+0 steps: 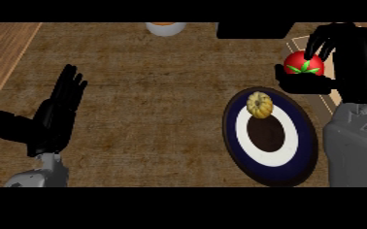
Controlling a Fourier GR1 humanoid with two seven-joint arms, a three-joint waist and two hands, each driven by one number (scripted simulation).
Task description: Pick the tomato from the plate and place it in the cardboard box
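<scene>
A red tomato (304,64) with a green stem star sits in my right hand (341,63), whose fingers and thumb curl round it at the right of the head view, above and beyond the plate. The plate (247,151) is dark blue with a white ring and a dark centre. A small yellow pumpkin (259,105) lies on its far part. The cardboard box (309,97) shows only as a pale edge behind my right hand, mostly hidden. My left hand (58,110) rests open at the left, fingers up.
A white cup or bowl with orange inside (165,27) stands at the counter's far edge. A black object (254,30) lies at the far right. The counter's brown mat (150,106) ends at a lighter wooden strip (16,43) on the left.
</scene>
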